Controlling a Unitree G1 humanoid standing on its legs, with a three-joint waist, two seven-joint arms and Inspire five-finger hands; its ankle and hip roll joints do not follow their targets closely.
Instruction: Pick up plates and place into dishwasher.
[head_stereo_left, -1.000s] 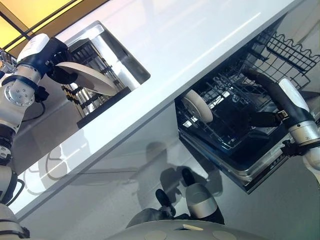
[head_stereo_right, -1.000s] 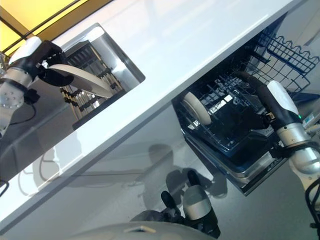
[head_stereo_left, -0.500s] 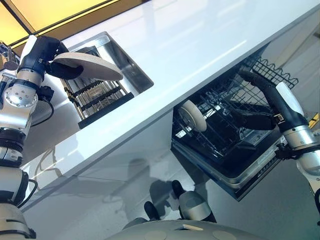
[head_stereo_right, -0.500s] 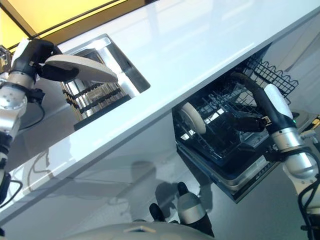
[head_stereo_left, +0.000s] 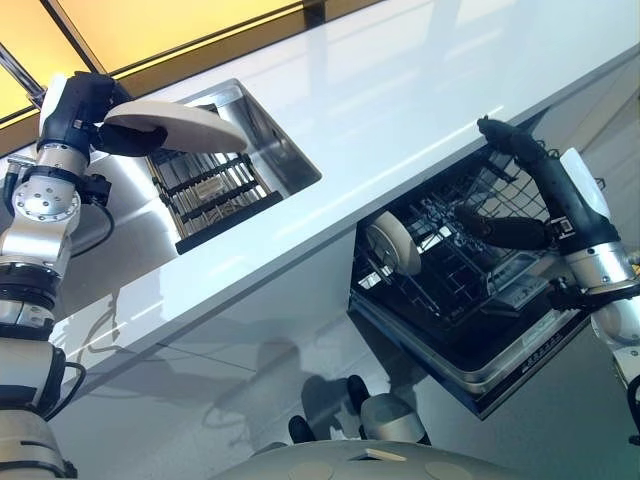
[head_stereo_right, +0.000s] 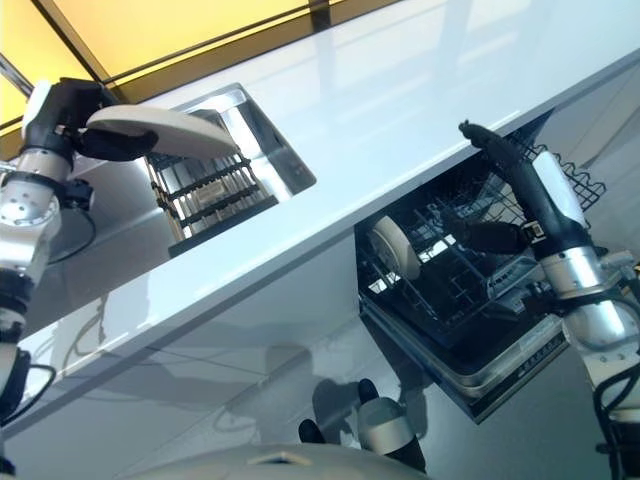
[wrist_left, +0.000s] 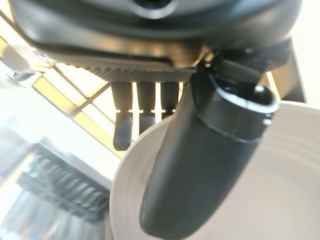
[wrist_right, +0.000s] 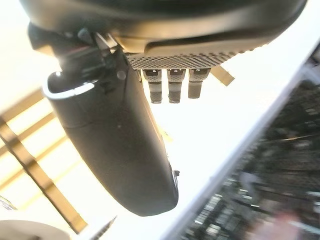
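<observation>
Left eye view: plate (head_stereo_left: 178, 124) held steeply on edge above sink (head_stereo_left: 262, 138), pinched at rim by left hand (head_stereo_left: 92, 112), thumb on near face, fingers behind, as confirmed in left wrist view. Second plate (head_stereo_left: 394, 248) seen upright in dishwasher rack (head_stereo_left: 470, 270) under counter (head_stereo_left: 400, 100). Right hand (head_stereo_left: 525, 190) raised over rack, fingers straight, nothing held. Step judged: carry phase. Next move requires transfer across counter, plate kept upright, lowered into free slot.

Glossy white tabletop (head_stereo_left: 400, 90), smooth and reflective. Brushed metal sink (head_stereo_left: 262, 138) walls. Matt off-white ceramic plate (head_stereo_left: 175, 127). Dark coated wire dishwasher rack (head_stereo_left: 440, 260). Matt black plastic left hand (head_stereo_left: 85, 105); ribbed fingers (wrist_left: 122, 130).
</observation>
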